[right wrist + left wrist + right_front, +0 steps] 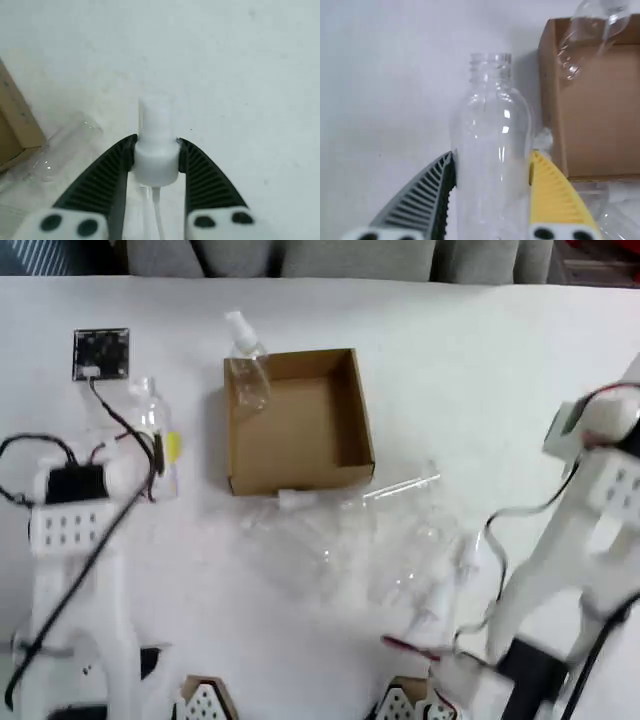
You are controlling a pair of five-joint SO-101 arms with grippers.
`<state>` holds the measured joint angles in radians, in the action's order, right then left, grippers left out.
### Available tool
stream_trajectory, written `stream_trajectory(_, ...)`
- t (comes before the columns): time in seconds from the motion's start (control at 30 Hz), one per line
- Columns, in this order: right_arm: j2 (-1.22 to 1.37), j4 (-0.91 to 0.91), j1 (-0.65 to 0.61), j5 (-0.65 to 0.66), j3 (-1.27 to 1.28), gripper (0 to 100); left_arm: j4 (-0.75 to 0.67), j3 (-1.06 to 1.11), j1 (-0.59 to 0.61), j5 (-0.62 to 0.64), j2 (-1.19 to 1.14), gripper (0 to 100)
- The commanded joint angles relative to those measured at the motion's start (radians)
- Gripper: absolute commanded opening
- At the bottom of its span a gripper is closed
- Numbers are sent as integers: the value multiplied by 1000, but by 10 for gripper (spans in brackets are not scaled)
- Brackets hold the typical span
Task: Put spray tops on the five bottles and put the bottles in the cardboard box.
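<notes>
(a) The left pincer (491,159), as I held it: grey and yellow fingers (552,190) clamped on the body of a clear uncapped bottle (490,120), which lay roughly level between them, its bare threaded neck pointing forward past the fingertips. Beyond the bottle, off the yellow finger's side, sat the open cardboard box (600,130). A leaning bottle (587,35) rested against the box's rim at a corner farther on; from overhead I saw a white sprayer (238,325) fitted on it. (b) The right pincer (156,142), as I held it: both black fingers (105,180) closed around the collar of a white spray top (156,125), nozzle end pointing out past the fingertips, thin dip tube trailing back between the fingers. Under and just beyond this pincer a clear lying bottle (60,150) rested on its side on the white table (240,60), with a corner of the box past it. (c) Overhead: loose bottles (330,535) lay on the table between the box and the arms' bases; I could not count them
</notes>
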<state>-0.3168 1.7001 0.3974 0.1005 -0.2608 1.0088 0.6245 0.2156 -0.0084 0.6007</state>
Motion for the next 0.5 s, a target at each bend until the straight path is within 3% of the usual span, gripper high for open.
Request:
stream_trajectory(0.0, -193, 25, -101, 80, 31, 18, -3, 28, -85, 8, 259, 24)
stream_trajectory(0.13, -300, -19, -220, 118, 57, 18, -87, 117, -127, 6, 438, 24)
stream_trajectory(0.47, -401, -364, -349, 121, 60, 18, -330, 466, -292, 6, 855, 24)
